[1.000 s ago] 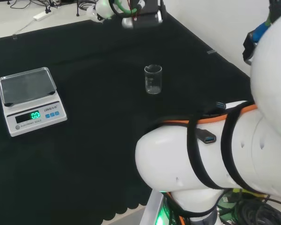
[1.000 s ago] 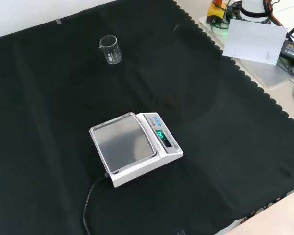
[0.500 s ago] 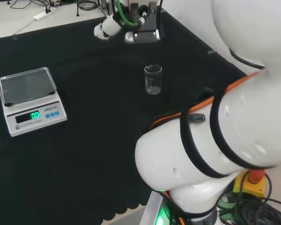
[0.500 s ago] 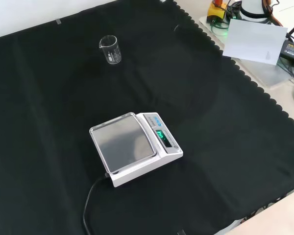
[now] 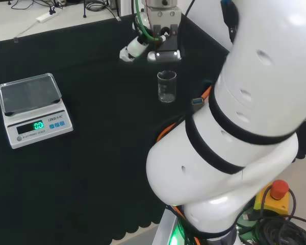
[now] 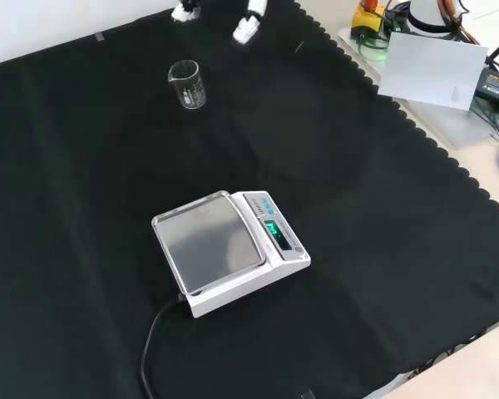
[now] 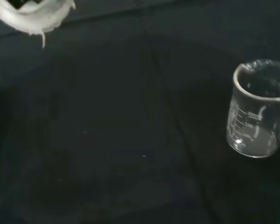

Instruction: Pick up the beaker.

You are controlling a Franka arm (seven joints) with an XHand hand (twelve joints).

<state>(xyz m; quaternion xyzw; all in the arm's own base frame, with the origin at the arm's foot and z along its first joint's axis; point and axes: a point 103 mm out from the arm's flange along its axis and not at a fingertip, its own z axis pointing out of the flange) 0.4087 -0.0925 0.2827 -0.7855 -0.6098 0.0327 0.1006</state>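
The small clear glass beaker (image 5: 167, 86) with printed graduation marks stands upright on the black cloth (image 5: 92, 168), empty as far as the wrist view shows, and nothing touches it, so the pick-up proper is not yet begun. In the head view the black and white hand (image 5: 152, 47) hangs above and just beyond the beaker, near its rim but apart from it; one white finger (image 5: 131, 51) sticks out to the view's left. In the front view two white fingertips (image 6: 246, 27) come in at the top edge, above and to the right of the beaker (image 6: 188, 84), with bare cloth between them and the glass. They stand apart from each other and hold nothing, so the hand reads as spread and empty. From the wrist the beaker (image 7: 258, 110) sits off to one side with a blurred white part of the hand (image 7: 35, 15) well away from it, which suggests the palm is not yet lined up on the glass. The white digital scale with a grey metal pan (image 6: 230, 249) sits well apart, nearer the front camera, and plays no part. What is left, by my judgement, is nearly everything: bring the hand down and across so the fingers and thumb bracket the beaker's wall, close round it, and lift it clear of the cloth.
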